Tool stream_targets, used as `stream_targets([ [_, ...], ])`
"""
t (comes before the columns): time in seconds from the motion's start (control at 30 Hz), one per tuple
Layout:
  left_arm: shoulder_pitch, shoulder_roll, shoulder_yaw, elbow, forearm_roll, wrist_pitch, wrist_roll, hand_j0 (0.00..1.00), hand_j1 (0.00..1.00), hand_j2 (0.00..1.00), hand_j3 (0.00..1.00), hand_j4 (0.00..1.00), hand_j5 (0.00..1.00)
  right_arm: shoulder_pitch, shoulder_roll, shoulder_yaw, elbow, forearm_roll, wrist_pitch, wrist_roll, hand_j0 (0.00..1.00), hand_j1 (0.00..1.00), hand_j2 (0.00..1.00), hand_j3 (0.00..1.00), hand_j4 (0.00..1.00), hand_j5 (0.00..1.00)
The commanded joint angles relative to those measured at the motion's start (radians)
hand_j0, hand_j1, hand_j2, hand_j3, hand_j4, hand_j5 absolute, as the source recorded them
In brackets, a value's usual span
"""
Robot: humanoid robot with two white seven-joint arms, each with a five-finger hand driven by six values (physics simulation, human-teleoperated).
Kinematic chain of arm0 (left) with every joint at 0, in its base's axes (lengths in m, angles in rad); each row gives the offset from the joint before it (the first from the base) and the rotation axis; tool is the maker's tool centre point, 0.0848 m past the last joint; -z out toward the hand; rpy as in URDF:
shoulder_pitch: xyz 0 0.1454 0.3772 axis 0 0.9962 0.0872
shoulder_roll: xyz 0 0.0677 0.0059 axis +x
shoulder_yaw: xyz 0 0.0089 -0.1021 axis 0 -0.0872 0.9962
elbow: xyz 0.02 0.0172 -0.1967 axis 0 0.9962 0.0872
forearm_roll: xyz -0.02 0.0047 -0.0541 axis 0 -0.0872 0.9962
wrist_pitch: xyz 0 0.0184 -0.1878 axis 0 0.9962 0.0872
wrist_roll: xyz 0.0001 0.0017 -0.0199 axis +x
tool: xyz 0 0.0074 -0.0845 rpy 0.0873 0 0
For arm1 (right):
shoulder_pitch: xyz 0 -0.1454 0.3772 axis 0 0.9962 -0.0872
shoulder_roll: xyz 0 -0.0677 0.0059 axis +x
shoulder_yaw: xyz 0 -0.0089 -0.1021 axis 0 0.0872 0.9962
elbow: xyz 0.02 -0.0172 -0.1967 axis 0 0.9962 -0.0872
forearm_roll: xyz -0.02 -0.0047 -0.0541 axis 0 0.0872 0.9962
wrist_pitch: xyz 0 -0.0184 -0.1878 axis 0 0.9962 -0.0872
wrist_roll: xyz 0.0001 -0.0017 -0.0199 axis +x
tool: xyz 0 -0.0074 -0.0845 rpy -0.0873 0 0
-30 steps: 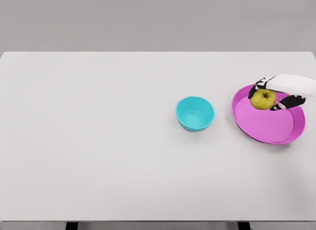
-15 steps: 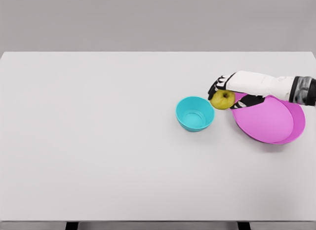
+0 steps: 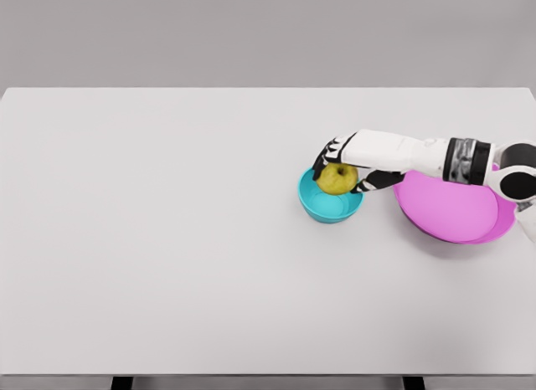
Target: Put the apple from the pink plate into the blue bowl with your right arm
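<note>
One apple (image 3: 337,178), one blue bowl (image 3: 330,202) and one pink plate (image 3: 452,214) are counted on the white surface (image 3: 167,239); a single arm is seen, entering from the right edge and stretched leftward above the plate; the right hand (image 3: 342,166) is curled around the yellow-green apple, with dark fingers (image 3: 323,160) wrapped over its far side and the thumb pressed against its near right side, so that the fruit is pinched between them; the apple is held directly over the bowl's opening, at about rim height; whether it touches the bowl cannot be told; the bowl is set just beside the plate's left edge, and nothing is carried by the plate.
</note>
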Motion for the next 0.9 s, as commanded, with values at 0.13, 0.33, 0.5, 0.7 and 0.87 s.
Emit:
stream_targets([
  [0.13,0.0,0.0,0.0,0.0,0.0,0.0,0.0,1.0,1.0,1.0,1.0,1.0,1.0,0.002,0.001,0.001,0.003,-0.006,0.003,0.0,1.0,1.0,1.0,1.0,1.0,1.0],
  [0.33,0.0,0.0,0.0,0.0,0.0,0.0,0.0,1.0,1.0,1.0,1.0,1.0,1.0,-0.011,-0.023,-0.054,-0.032,-0.01,0.003,0.0,1.0,1.0,1.0,1.0,1.0,1.0],
  [0.5,0.0,0.0,0.0,0.0,0.0,0.0,0.0,1.0,1.0,1.0,1.0,1.0,1.0,0.017,-0.149,-0.215,-0.091,-0.016,0.003,0.0,1.0,1.0,1.0,1.0,1.0,1.0],
  [0.7,0.0,0.0,0.0,0.0,0.002,0.0,0.001,1.0,1.0,1.0,1.0,1.0,1.0,0.113,-0.197,-0.336,-0.016,-0.029,0.003,0.0,1.0,1.0,1.0,1.0,1.0,1.0],
  [0.87,0.0,0.0,0.0,0.0,0.002,0.0,0.001,1.0,1.0,1.0,1.0,1.0,1.0,0.224,-0.102,-0.463,-0.028,-0.027,0.003,0.0,1.0,1.0,1.0,1.0,1.0,1.0],
])
